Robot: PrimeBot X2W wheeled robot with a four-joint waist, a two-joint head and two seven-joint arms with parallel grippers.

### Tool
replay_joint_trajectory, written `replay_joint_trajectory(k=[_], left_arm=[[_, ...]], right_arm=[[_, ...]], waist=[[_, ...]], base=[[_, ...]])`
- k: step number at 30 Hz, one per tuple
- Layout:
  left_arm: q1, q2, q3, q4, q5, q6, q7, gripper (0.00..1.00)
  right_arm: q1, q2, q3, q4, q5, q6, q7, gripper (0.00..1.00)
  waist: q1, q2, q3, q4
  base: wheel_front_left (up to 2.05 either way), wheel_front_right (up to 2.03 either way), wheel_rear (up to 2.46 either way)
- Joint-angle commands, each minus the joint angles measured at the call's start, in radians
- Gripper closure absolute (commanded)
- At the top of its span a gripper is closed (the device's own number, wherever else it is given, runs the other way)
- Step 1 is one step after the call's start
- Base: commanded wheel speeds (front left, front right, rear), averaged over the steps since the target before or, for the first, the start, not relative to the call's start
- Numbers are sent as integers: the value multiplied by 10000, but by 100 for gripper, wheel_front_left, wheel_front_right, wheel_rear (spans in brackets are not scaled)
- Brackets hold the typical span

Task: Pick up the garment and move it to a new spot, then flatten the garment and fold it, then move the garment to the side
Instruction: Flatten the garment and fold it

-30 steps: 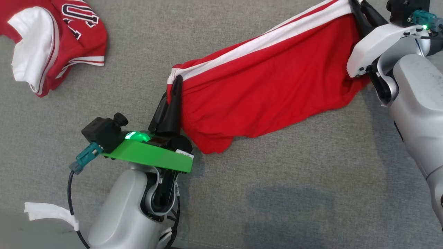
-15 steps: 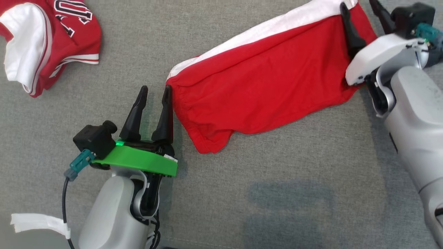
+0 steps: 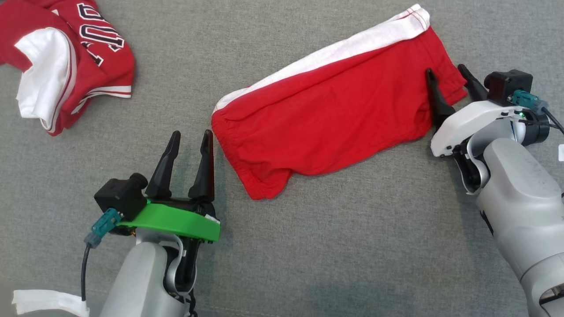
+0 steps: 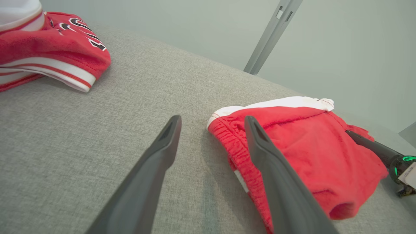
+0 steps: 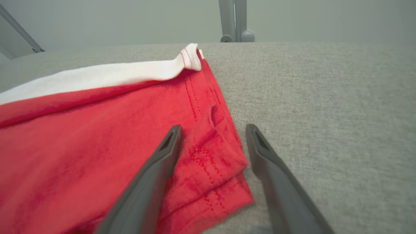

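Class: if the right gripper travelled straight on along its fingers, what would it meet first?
Probably the shorts: their hem corner lies between the fingers of the open right gripper, though its height above them is unclear.

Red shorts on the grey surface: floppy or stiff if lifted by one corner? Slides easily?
Likely floppy: the red shorts lie limp, hems creased, so a lifted corner should drape. Probably light, thin fabric. May drag on the textured grey surface.
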Motion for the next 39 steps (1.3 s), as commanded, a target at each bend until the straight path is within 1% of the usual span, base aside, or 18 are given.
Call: replay_joint_trajectory(k=[1, 2, 3, 4, 7, 11, 14, 15, 16, 17, 19, 24, 30, 33, 35, 37, 39], left_arm=[[141, 34, -3, 26, 124, 22, -8, 0], [161, 34, -10, 33, 190, 22, -8, 0], [191, 34, -8, 50, 210, 22, -8, 0], [226, 34, 9, 77, 284, 22, -8, 0], [392, 36, 146, 158, 424, 22, -8, 0], [681, 32, 344, 299, 685, 22, -8, 0], [947, 28, 409, 364, 873, 22, -8, 0], [947, 28, 409, 364, 873, 22, -8, 0], [1165, 37, 479, 443, 1042, 22, -8, 0], [1165, 37, 479, 443, 1042, 22, -8, 0], [1391, 37, 558, 506, 1176, 22, -8, 0], [1999, 31, 803, 565, 1409, 22, -8, 0], [2486, 35, 984, 574, 1684, 23, -8, 0], [2581, 35, 960, 617, 1741, 23, -8, 0], [2624, 35, 924, 674, 1690, 23, -8, 0], [2599, 37, 891, 728, 1594, 23, -8, 0], [2501, 35, 796, 762, 1567, 23, -8, 0]], right_arm=[[334, 210, 96, 544, 214, -14, 212, 0], [347, 301, 165, 678, 269, -13, 257, 34], [380, 386, 313, 758, 305, -5, 310, 87], [444, 453, 387, 835, 415, -5, 324, 100], [522, 404, 492, 829, 646, -7, 177, 100], [800, 321, 188, 669, 849, -16, 29, 100], [1297, 237, -354, 124, 960, -17, 9, 100], [1297, 237, -354, 124, 960, -17, 9, 100], [1831, 318, -661, -241, 986, -16, 4, 100], [1831, 318, -661, -241, 986, -16, 4, 100], [2419, 433, -966, -535, 1070, -16, 2, 100], [3739, 642, -1242, -844, 1210, -17, 5, 100], [4281, 796, -1635, -1442, 1076, -14, 1, 100], [4181, 962, -1648, -2167, 753, -11, -1, 100], [4058, 1070, -1393, -2745, 484, -11, 0, 100], [3949, 1188, -961, -3279, 179, -10, -2, 100], [3852, 1316, -415, -3665, 118, -11, 0, 100]], waist=[[0, 91, -119, 93], [0, 91, -171, 110], [0, 91, -229, 118], [0, 91, -309, 116], [0, 91, -543, 13], [0, 91, -1056, -322], [0, 91, -1497, -679], [0, 91, -1497, -679], [0, 91, -1830, -963], [0, 91, -1830, -963], [0, 91, -2175, -1263], [0, 91, -2809, -2006], [0, 91, -2971, -2533], [0, 91, -2958, -2627], [0, 91, -2944, -2607], [0, 91, -2918, -2506], [0, 91, -2881, -2338]], base=[[0, 0, 0], [0, 0, 0], [0, 0, 0], [0, 0, 0], [0, 0, 0], [0, 0, 0], [0, 0, 0], [0, 0, 0], [0, 0, 0], [0, 0, 0], [0, 0, 0], [0, 0, 0], [0, 0, 0], [0, 0, 0], [0, 0, 0], [0, 0, 0], [0, 0, 0]])
